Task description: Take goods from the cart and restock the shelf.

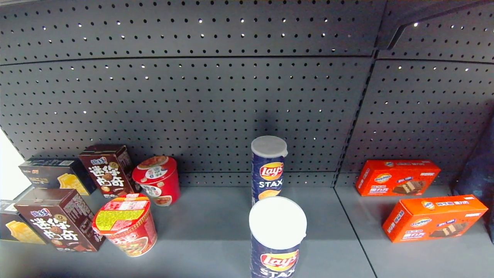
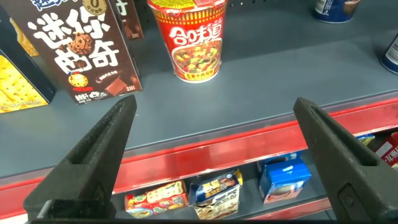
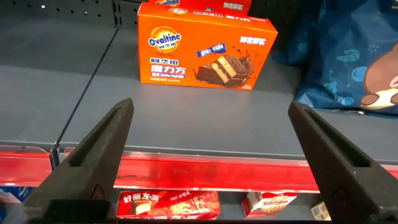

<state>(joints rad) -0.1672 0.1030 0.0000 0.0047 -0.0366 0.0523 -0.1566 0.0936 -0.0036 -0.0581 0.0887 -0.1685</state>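
Grey steel shelf (image 1: 208, 231), part stocked: two navy chip cans (image 1: 277, 235) upright in the middle, one behind the other; red noodle cup (image 2: 189, 40) and brown biscuit box (image 2: 81, 50) towards the left; orange snack boxes (image 3: 202, 46) in the right-hand bay, beside a blue bag (image 3: 354, 56). Bare deck between the groups. Just outside the red front rail (image 2: 205, 152): left gripper (image 2: 213, 106), jaws spread wide, grasping nothing, facing the noodle cup. Likewise right gripper (image 3: 210, 106), jaws released and empty, facing the nearer orange box. Reads as a gap between placements, with no item from the cart in hand. Calls next for turning to the cart, picking one item, then matching it to its own kind on the shelf and setting it down in a bare stretch without nudging the front can or the cup.
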